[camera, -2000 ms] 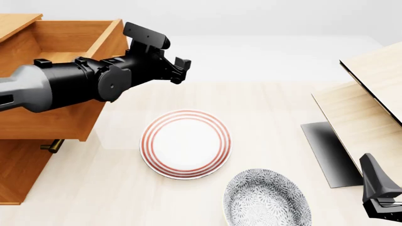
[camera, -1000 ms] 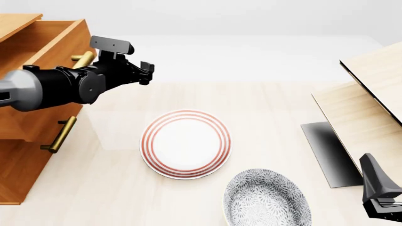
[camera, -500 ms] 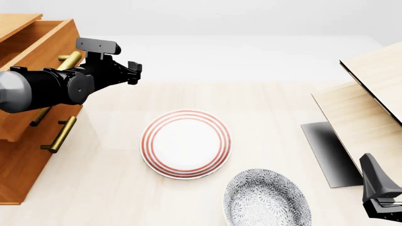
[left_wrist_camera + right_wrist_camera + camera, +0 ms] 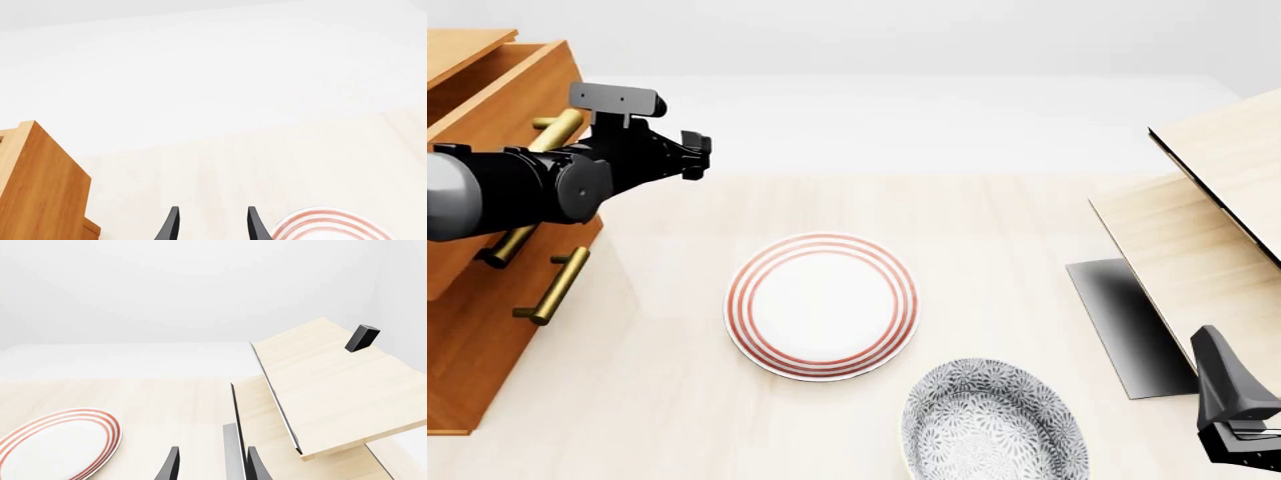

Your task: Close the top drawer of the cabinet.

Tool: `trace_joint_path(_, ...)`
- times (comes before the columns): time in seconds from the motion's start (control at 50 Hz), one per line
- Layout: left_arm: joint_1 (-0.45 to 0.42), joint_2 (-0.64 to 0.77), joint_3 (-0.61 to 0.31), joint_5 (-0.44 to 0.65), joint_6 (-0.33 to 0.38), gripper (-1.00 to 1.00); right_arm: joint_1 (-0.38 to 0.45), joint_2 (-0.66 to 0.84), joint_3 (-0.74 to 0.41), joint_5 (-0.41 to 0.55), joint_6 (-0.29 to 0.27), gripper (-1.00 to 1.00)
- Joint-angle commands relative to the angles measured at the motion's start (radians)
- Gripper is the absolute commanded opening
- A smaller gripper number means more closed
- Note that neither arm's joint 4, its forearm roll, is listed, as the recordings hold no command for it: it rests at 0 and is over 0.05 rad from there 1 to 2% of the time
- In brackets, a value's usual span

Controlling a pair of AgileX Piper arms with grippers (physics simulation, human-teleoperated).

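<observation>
Orange-brown wood fills the space just behind the left gripper (image 4: 698, 155): the cabinet (image 4: 474, 330) stands at the table's left edge, and its top drawer (image 4: 510, 120) sticks out a little past the front below it, its brass bar handle (image 4: 527, 190) partly hidden under the black arm. The left gripper holds nothing; in its wrist view the two dark fingers (image 4: 170, 227) stand apart with bare pale table (image 4: 220, 170) between them, a corner of the cabinet to one side and the rim of the red-ringed plate (image 4: 327, 225) to the other. From the front, that plate (image 4: 821, 305) lies ahead of and below the left gripper, well apart from it, and a grey patterned bowl (image 4: 994, 420) sits just beyond the plate, toward the right arm. The right gripper (image 4: 210, 467) rests low at the near right corner, fingers apart and empty, pointing at a pale wooden structure (image 4: 327, 385) with a black panel (image 4: 1121, 325). A second brass handle (image 4: 551, 285) shows on the lower drawer. No lettering or label is readable on anything.
</observation>
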Motion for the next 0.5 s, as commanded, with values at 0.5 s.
trace_joint_path(0.5,0.076,-0.004,0.022,-0.014,0.001,1.0,0.0,0.0,0.0,0.0,0.0,1.0)
